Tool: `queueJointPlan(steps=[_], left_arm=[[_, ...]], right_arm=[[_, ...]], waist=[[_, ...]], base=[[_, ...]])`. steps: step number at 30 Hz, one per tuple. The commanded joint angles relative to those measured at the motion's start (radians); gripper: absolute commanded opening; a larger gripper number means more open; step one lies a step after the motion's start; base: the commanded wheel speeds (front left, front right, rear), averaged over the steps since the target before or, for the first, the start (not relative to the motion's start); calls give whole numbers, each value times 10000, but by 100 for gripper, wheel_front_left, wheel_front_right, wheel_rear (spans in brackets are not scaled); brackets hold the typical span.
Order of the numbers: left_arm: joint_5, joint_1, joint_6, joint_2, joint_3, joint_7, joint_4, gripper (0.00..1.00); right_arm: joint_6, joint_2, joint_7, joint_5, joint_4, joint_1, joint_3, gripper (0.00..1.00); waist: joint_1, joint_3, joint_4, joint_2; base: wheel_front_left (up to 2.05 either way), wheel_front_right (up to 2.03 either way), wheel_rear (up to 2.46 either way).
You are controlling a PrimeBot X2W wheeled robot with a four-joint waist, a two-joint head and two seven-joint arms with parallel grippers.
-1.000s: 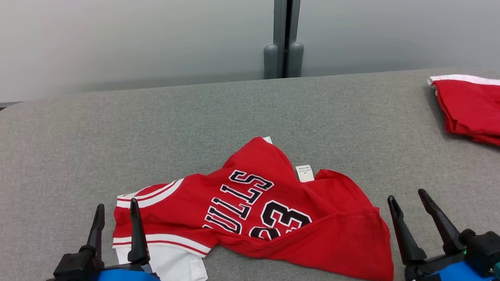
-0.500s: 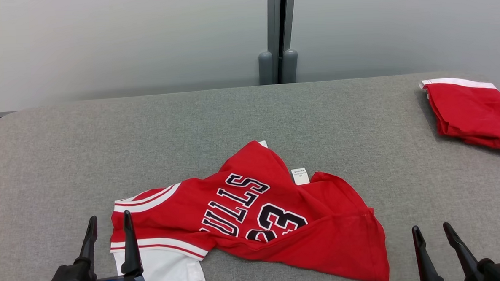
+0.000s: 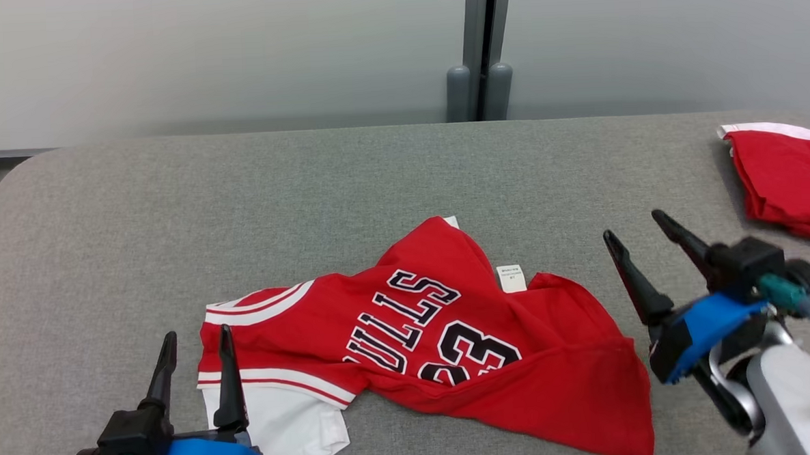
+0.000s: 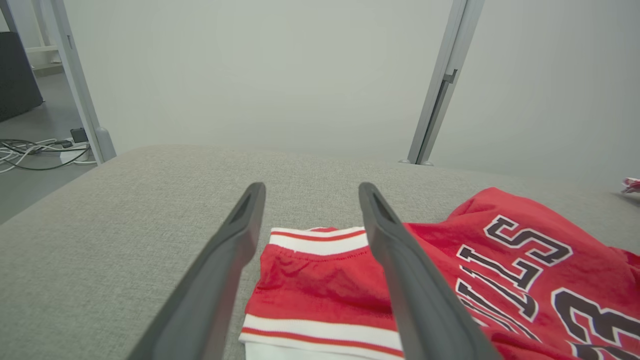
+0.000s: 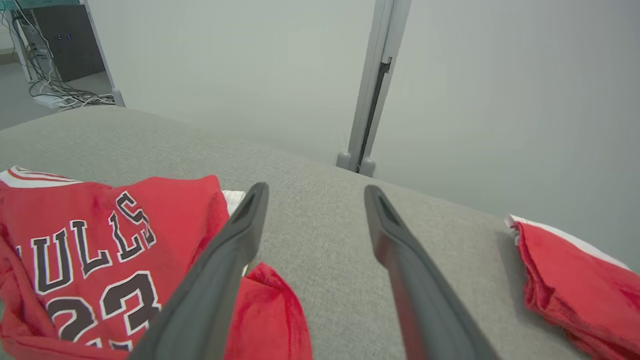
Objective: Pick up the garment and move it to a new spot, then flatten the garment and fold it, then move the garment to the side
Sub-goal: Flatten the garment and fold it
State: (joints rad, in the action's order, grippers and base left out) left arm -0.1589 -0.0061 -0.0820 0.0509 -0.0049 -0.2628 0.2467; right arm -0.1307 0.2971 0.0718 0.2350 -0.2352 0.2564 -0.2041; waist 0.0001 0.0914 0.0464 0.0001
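Note:
The garment point(image 3: 444, 335) is a red basketball jersey with dark lettering, a white label and white-striped trim, lying crumpled on the grey table point(image 3: 308, 191). It also shows in the left wrist view point(image 4: 450, 270) and the right wrist view point(image 5: 100, 250). My left gripper point(image 3: 196, 338) is open by the jersey's left trimmed edge, one finger over the fabric, nothing between the fingers. My right gripper point(image 3: 634, 226) is open, raised off the table just right of the jersey's right edge, holding nothing.
A second red garment with white trim point(image 3: 785, 177) lies folded at the table's far right, also seen in the right wrist view point(image 5: 575, 280). A grey post point(image 3: 480, 60) stands against the pale wall behind the table. Cables lie on the floor point(image 4: 35, 150).
The head camera has shifted. My right gripper has come up and forward from the lower right corner to beside the jersey's right edge. The left gripper and the jersey have kept their places.

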Motion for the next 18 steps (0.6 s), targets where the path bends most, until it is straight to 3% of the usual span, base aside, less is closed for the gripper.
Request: queueJointPlan(steps=[1, 10, 18], left_arm=[[-41, -180, -44, -9, -35, -27, 30, 100], [-275, -459, 22, -6, -378, -27, 134, 100], [-418, -603, 92, -7, -616, -27, 187, 100]], right_arm=[[-1, 212, -291, 166, -178, 459, -180, 100], [-1, 1105, -2773, 1585, -1798, 2780, -2354, 100], [-1, 1583, -4142, 2711, -3182, 3519, -4266, 100]], waist=[[-1, 99, 127, -1], [-1, 445, 729, -1], [-1, 673, 1068, -1]], base=[[0, 0, 0], [0, 0, 0], [0, 0, 0]])
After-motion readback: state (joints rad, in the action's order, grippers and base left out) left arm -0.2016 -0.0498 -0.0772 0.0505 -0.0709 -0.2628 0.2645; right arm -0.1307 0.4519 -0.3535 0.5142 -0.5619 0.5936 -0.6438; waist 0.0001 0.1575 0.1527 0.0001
